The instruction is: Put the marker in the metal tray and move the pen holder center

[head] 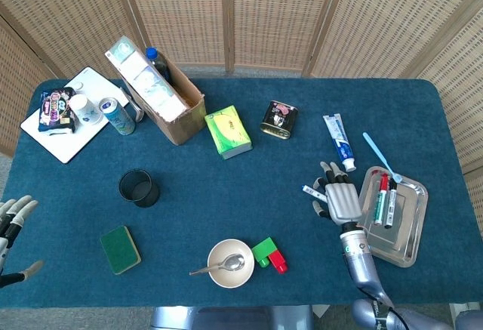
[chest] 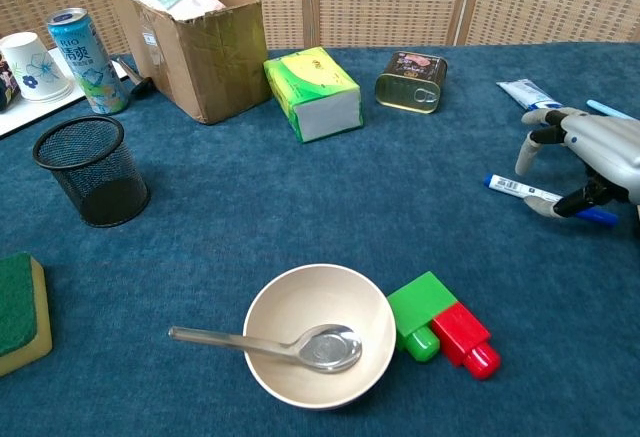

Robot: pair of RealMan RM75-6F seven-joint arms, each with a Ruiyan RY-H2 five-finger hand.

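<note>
Fingers (chest: 528,152) of the right hand (head: 341,200) spread and curled down over the blue-capped marker (chest: 520,188), thumb beside the barrel; no grip closed yet, nothing lifted. Marker lies flat on the table (head: 226,171), just beside the metal tray (head: 411,228). Judged light, rigid, smooth, prone to roll: pinch mid-barrel. Left hand (head: 13,228) idle, spread, at table edge. Pen holder (head: 139,188) stands left of centre.

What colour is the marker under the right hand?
White barrel with blue ends; clearest in chest view.
</note>
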